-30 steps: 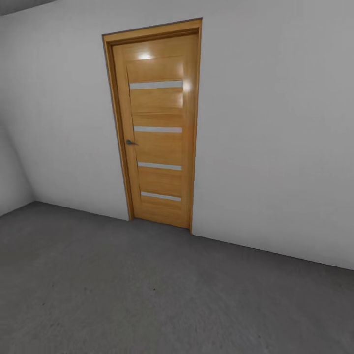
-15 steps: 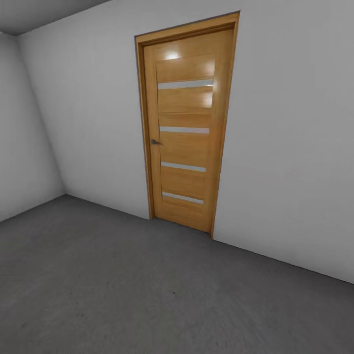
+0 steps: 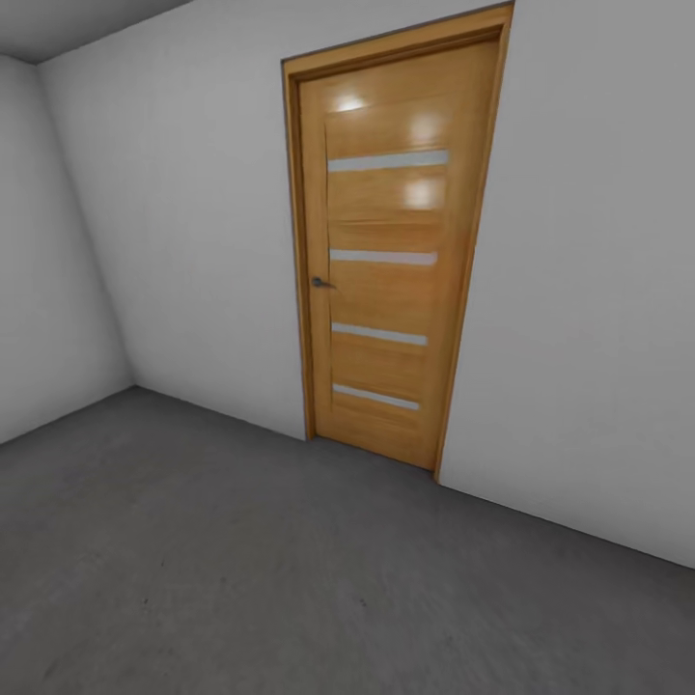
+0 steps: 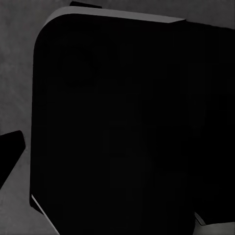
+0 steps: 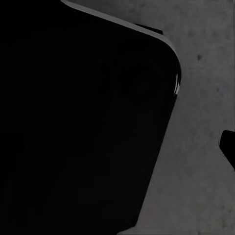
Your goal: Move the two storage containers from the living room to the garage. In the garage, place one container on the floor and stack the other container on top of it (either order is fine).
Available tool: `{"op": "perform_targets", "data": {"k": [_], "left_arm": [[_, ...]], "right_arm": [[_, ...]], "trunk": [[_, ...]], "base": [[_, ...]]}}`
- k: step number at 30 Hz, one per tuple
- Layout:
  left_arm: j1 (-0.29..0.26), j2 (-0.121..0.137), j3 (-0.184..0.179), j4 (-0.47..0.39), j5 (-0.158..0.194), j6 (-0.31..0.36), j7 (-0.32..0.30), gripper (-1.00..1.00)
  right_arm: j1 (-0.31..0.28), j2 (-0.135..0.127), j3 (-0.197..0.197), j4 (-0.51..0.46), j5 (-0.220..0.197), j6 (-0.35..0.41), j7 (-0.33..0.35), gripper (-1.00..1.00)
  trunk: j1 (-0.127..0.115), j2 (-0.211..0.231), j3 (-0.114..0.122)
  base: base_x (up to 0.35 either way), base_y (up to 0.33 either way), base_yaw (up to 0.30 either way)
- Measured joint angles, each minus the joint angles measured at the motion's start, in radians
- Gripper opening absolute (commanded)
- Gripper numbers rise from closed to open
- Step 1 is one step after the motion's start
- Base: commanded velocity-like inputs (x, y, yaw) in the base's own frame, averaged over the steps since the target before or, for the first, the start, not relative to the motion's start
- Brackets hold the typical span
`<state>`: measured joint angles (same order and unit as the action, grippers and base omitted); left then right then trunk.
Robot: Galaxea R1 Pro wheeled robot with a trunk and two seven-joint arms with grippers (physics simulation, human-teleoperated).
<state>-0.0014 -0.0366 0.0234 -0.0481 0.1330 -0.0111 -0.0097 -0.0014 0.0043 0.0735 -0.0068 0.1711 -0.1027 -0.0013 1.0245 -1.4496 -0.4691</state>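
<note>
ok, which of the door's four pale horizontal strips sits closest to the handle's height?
The second strip from the top on the wooden door: it runs just above the handle; the top strip and the lower two are clearly farther.

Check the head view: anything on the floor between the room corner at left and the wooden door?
Nothing there. In the head view the dark grey concrete floor runs bare along the pale wall from the corner to the wooden door.

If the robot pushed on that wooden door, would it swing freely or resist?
The door looks shut flush in its frame, so a plain push would probably meet resistance. Its lever handle suggests a latch that likely has to be turned first. The thick panelled wood looks stiff and fairly heavy, so it should not flex. Which way it swings cannot be told.
</note>
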Motion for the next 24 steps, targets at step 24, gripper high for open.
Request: {"op": "perform_targets", "data": {"k": [24], "left_arm": [[0.0,-0.002,0.001,-0.001,0.001,0.0,0.0,1.0]], "right_arm": [[0.0,0.004,0.001,0.001,-0.003,0.0,0.0,1.0]], "trunk": [[0.0,0.0,0.0]], "base": [[0.284,0.182,0.0]]}}
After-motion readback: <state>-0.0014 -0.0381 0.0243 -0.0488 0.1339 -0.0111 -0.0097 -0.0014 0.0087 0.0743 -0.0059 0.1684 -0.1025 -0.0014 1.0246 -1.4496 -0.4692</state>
